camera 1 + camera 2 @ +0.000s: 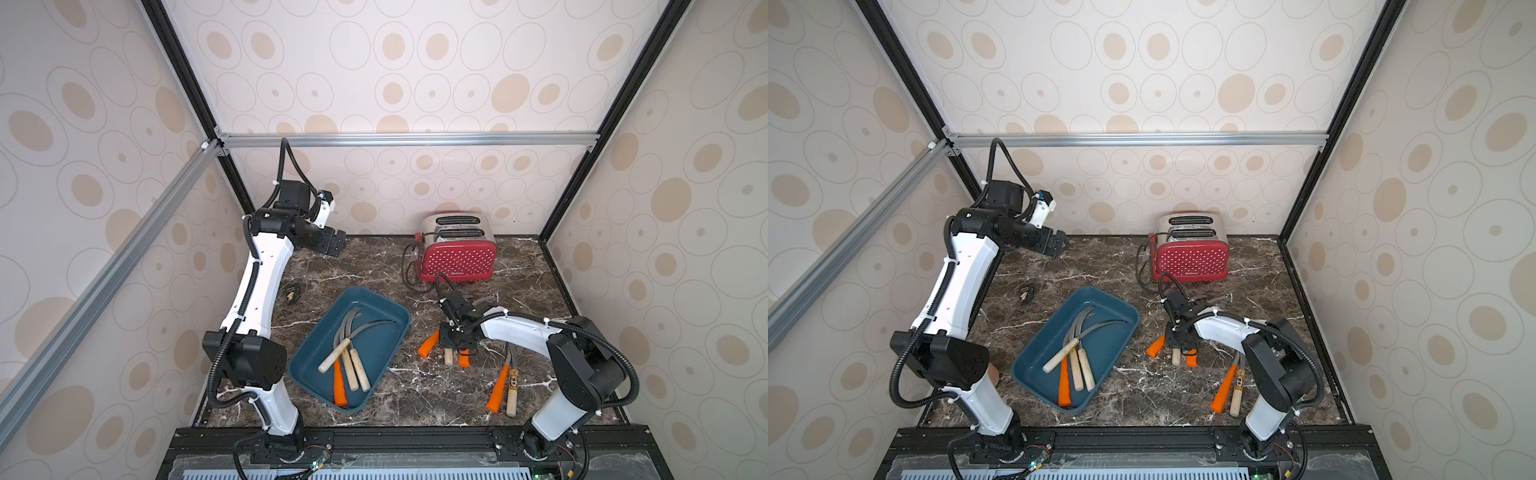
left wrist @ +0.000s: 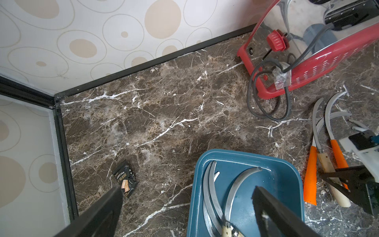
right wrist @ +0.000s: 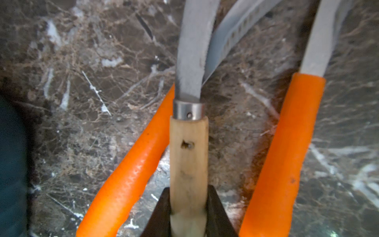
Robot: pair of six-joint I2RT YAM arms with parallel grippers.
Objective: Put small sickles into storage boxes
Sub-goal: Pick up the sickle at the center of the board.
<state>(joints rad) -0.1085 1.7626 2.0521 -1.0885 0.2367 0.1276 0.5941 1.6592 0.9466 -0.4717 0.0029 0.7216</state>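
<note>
Clamp of right gripper [image 3: 188,191] on wooden-handled sickle [image 3: 188,147], between two orange-handled sickles [image 3: 131,180] beside teal tray [image 1: 365,303]. Lift straight up to clear crossed blades, then swing over tray.

Wood-handle sickle [image 3: 188,156] in right claw [image 3: 188,207]: handle is pale bare wood, matt, w/ 1 pin hole. Ferrule [image 3: 188,110] just ahead of claw: bright polished metal. Blade [image 3: 190,51] beyond: dull grey metal, matt. Orange handles [image 3: 127,180] either side of claw: smooth plastic, slight sheen, fine pebbling. Tabletop [image 3: 82,82] under claw: brown marble-look, semi-gloss. Tray [image 2: 285,184] left of claw: teal plastic, satin. Toaster [image 1: 457,257]: glossy red shell, chrome top.
</note>
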